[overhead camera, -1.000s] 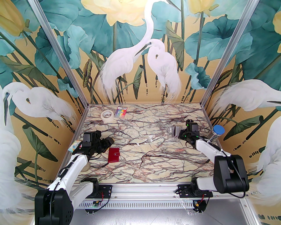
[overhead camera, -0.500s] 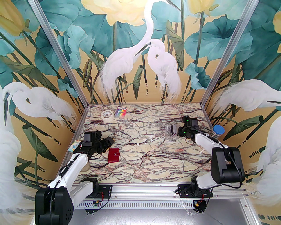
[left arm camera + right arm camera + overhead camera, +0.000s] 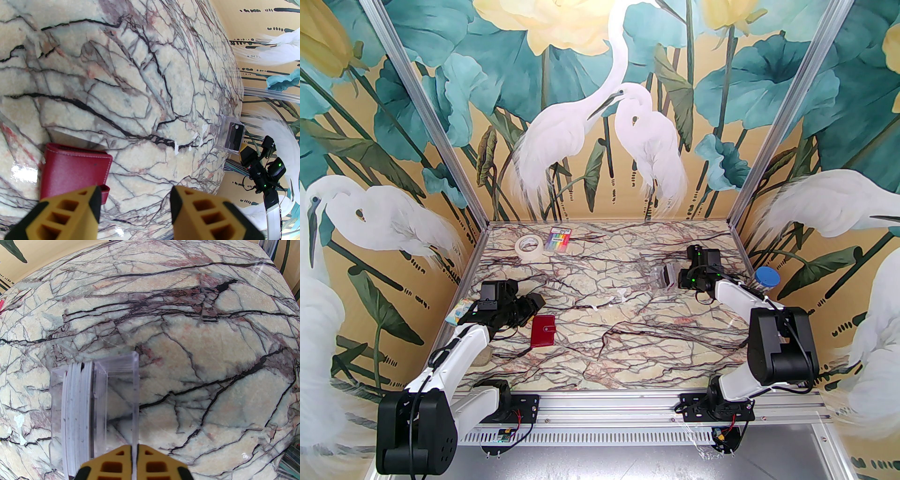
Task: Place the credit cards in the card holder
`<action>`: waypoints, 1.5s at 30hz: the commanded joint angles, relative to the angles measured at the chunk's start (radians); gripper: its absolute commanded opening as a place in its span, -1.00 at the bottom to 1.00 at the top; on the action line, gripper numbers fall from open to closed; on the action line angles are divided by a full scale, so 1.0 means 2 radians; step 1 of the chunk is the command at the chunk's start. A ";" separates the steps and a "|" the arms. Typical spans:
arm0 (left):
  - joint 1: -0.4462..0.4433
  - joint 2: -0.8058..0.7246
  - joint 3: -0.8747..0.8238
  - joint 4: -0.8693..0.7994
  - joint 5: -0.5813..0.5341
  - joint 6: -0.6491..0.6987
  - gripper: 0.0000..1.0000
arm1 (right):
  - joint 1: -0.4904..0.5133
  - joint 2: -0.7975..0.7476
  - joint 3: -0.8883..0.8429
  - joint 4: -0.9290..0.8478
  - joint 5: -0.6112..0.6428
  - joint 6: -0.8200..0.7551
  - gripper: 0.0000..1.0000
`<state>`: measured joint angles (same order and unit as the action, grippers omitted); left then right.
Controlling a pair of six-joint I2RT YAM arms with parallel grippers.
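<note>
Shifting the clear case slightly at the right appeared to be the step in hand. It called for a small, steady nudge so that the credit cards, standing on edge inside, did not spill. At the left of the worktop the card holder lay flat and folded shut. The left claw hung just beside it, jaws about half open and empty. Well apart at the right, the right claw was pinched tight on one thin wall of the case.
</note>
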<state>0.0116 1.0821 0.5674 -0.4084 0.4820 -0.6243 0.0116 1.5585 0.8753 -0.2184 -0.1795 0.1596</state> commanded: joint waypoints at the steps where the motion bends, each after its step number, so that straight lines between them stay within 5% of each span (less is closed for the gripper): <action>1: -0.003 0.001 0.010 0.005 0.001 0.010 0.08 | -0.004 0.001 0.007 0.008 0.020 -0.005 -0.91; 20: -0.004 0.024 0.021 0.004 -0.004 0.015 0.10 | -0.023 0.011 0.007 0.004 0.003 -0.010 -0.76; 28: -0.004 0.024 0.019 -0.009 -0.027 0.015 0.14 | -0.023 0.001 0.015 -0.009 0.014 -0.001 -0.37; 35: -0.006 0.027 0.011 -0.030 -0.060 0.014 0.17 | -0.022 -0.072 0.020 -0.041 0.041 0.038 -0.10; 45: -0.046 0.053 -0.014 -0.038 -0.123 0.002 0.16 | 0.029 -0.209 0.011 -0.111 0.006 0.091 -0.09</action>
<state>-0.0566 1.1664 0.5526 -0.4511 0.3111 -0.6102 0.0284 1.1767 0.8932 -0.3637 -0.1390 0.2970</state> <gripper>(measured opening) 0.584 0.457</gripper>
